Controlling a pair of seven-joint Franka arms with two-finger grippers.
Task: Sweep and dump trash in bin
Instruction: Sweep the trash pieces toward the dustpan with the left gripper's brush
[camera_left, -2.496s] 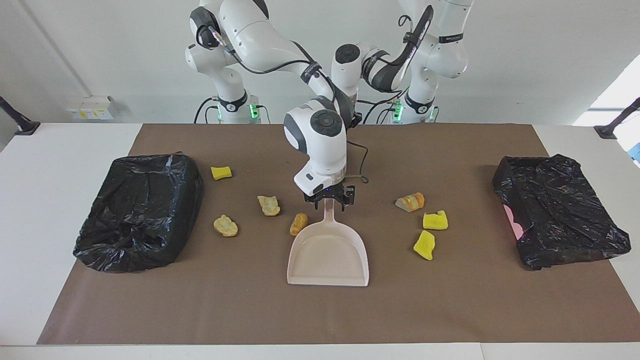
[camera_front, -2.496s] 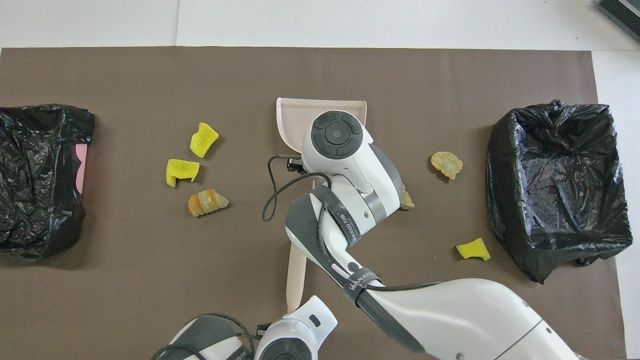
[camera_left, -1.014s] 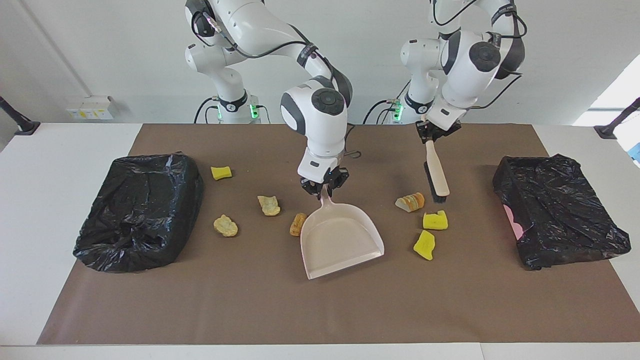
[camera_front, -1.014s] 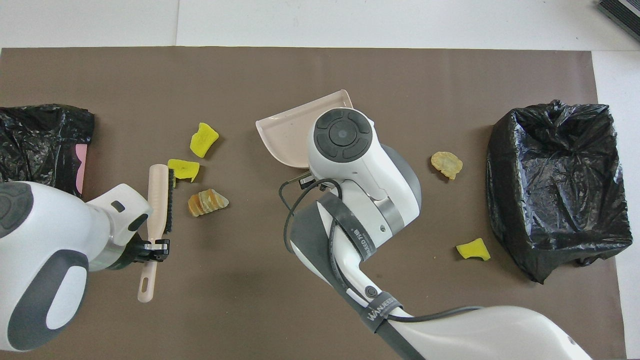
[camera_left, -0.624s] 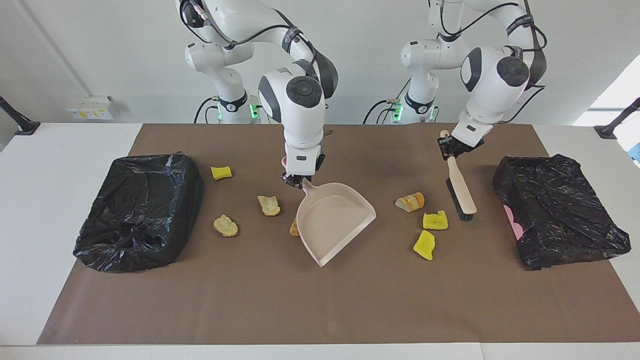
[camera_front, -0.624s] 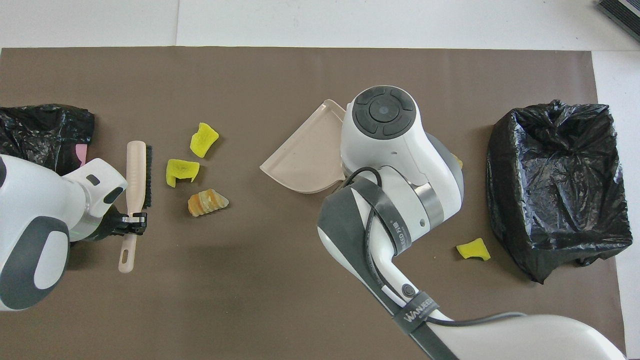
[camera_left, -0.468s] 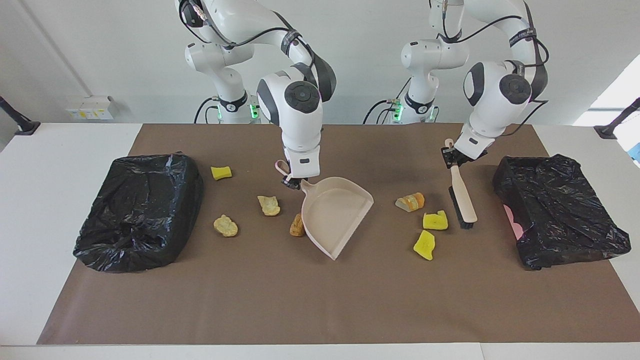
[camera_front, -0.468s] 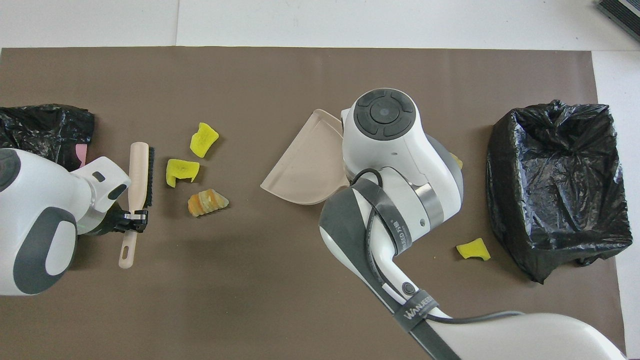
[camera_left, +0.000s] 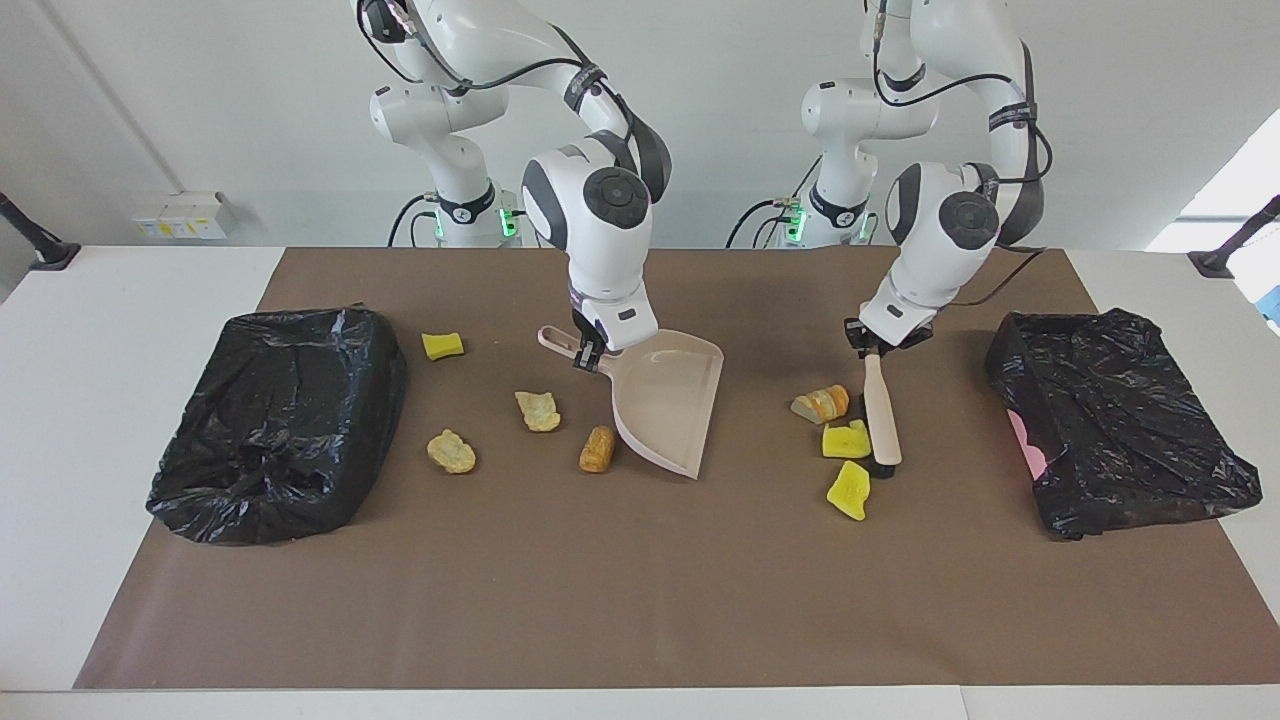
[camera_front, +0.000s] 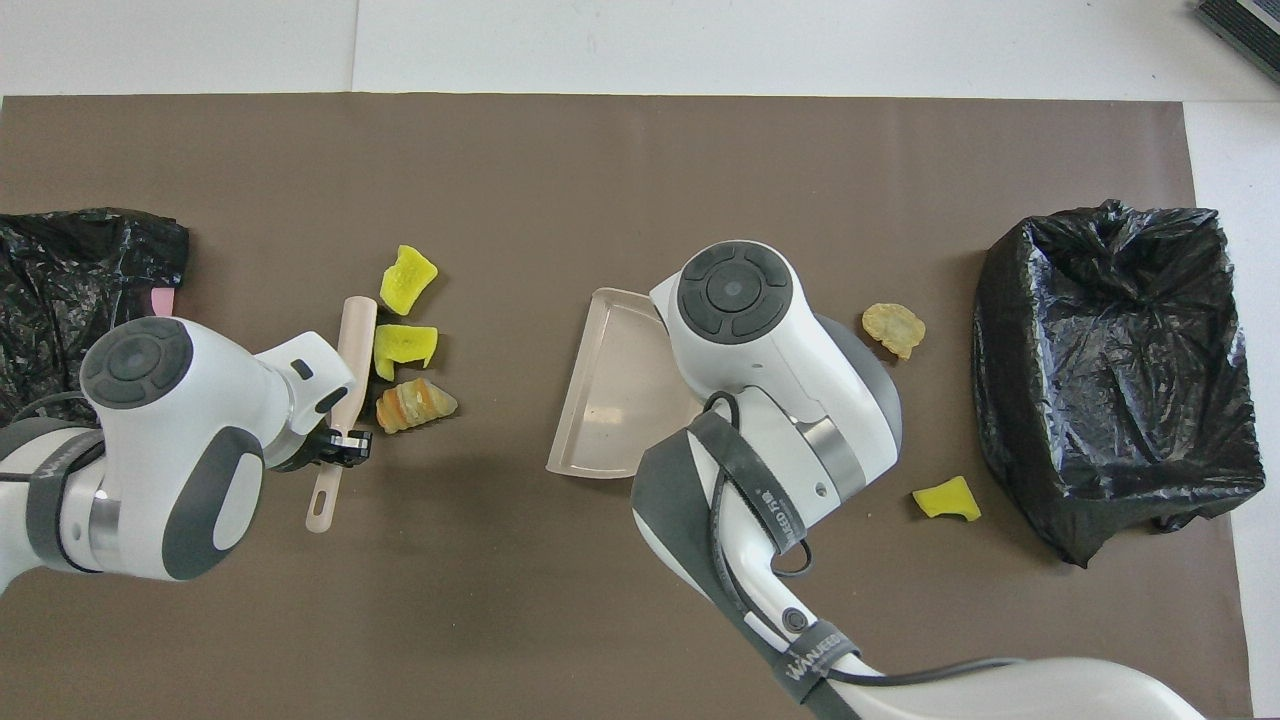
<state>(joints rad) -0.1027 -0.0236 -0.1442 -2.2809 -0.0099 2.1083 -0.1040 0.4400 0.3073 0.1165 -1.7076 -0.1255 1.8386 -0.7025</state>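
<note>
- Left pincer (camera_left: 885, 350) grips brush (camera_left: 881, 415) handle; head touches yellow trash (camera_left: 846, 440) below it.
- Right pincer (camera_left: 588, 355) holds dustpan (camera_left: 668, 400), tilted, beside it.

Both arms reach down over the table, jaws clamped tight.

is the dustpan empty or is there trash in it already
Empty. The dustpan, held by the right hand, shows a bare inside in both views; the trash pieces lie on the table.

Brown paper mat (camera_left: 640, 600) covers white table (camera_left: 100, 400); white socket box (camera_left: 180, 215) on wall near right arm's end.
</note>
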